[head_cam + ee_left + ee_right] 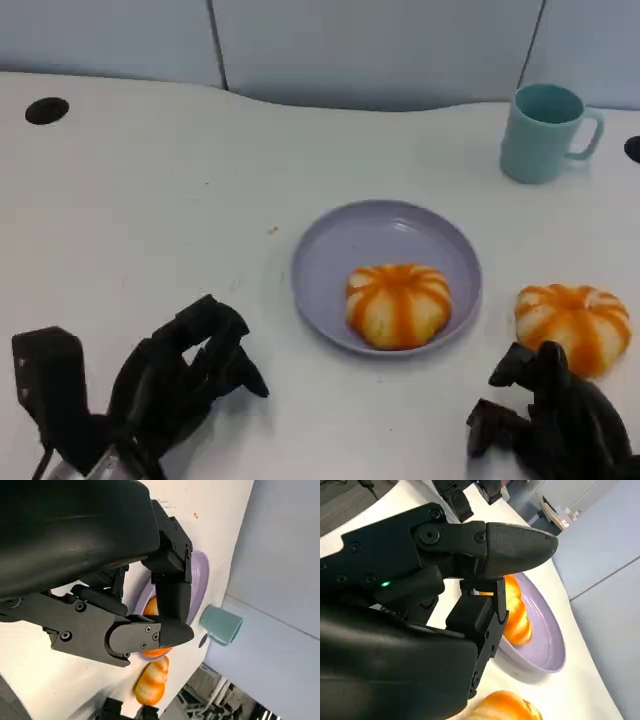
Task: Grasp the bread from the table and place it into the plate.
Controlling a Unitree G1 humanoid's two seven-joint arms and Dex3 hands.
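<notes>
I find one orange-striped bread roll (398, 304) lying in the lavender plate (340, 240); a second striped roll (574, 326) sits on the white table (150, 200) just right of the plate, touching nothing. The teal mug (541, 131) stands upright, contents hidden. My left hand (175, 385) and right hand (545, 420) hold nothing, fingers nearly closed; no legible writing noted.

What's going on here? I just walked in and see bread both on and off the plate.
A two-handed robot is moving bread onto a purple plate. One striped orange bun already sits on the plate. A second bun lies on the table to the plate's right, with the right hand just in front of it, holding nothing. The left hand is near the table's front edge, also holding nothing. A teal mug stands at the back.
</notes>
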